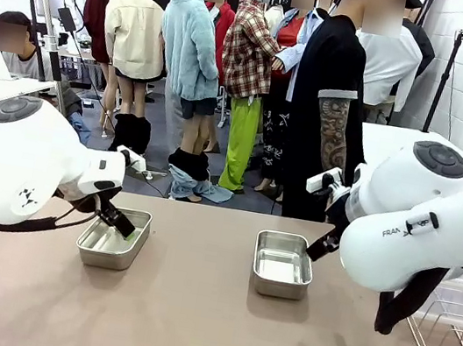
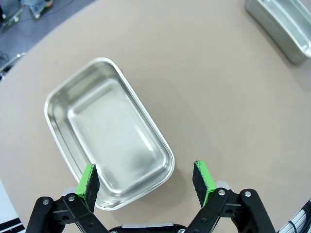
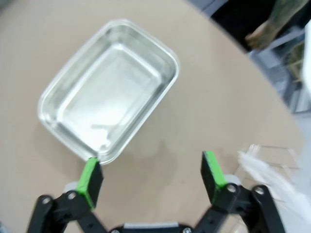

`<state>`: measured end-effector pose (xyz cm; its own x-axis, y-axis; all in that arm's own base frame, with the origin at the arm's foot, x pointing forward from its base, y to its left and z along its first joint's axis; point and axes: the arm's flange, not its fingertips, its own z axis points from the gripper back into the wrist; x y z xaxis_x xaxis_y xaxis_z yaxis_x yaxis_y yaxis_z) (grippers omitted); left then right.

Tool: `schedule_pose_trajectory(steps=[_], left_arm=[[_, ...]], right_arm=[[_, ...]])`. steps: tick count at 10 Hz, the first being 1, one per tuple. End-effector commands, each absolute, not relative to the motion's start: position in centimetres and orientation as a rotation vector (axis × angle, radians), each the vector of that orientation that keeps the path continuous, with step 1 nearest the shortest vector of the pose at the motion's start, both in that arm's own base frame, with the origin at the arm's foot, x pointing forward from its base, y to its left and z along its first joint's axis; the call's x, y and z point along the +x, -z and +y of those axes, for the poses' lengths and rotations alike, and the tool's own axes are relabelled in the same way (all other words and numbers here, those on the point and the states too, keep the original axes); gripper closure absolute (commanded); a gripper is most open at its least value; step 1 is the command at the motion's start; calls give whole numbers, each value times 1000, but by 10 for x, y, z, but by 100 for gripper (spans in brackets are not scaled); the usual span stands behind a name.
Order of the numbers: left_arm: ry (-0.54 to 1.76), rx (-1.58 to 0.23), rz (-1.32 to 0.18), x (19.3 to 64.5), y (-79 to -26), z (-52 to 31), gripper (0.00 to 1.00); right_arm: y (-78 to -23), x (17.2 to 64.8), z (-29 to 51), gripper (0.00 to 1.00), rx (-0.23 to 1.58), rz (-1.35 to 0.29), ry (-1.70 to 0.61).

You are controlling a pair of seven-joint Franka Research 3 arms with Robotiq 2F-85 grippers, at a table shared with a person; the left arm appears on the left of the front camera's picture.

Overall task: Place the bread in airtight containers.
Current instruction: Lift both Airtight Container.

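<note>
Two airtight containers, shallow steel tins without lids, lie empty on the tan table: the left tin and the right tin. My left gripper hovers over the left tin, open, and in the left wrist view the left gripper has its green pads spanning the tin's near corner. Just beside the right tin is my right gripper. In the right wrist view the right gripper stands open above bare table. The other tin is in the left wrist view's top right corner. The bread is out of view.
A wire rack stands on the table's right side under my right arm. A blurred clear object lies right of my right gripper. A person stands at the far edge. Bare table lies between the tins and in front of them.
</note>
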<state>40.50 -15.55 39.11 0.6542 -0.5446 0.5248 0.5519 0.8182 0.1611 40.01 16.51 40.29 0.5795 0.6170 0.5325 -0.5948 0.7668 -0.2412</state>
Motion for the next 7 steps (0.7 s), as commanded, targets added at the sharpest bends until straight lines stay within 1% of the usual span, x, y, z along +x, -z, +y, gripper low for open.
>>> schedule_pose_trajectory(steps=[1,3,5,6,7], left_arm=[[650,23,-664,403,-433,-146,0],[637,45,-734,401,-479,-117,0],[583,48,-767,404,-509,-74,0],[548,36,-771,406,-519,-49,0],[537,21,-781,408,-525,-24,0]], right_arm=[[-444,386,163,0,-118,-715,-652],[-490,368,123,0,-157,-790,-514],[-523,343,56,0,-152,-867,-298],[-530,333,22,0,-138,-876,-194],[-528,331,-17,0,-116,-824,-94]])
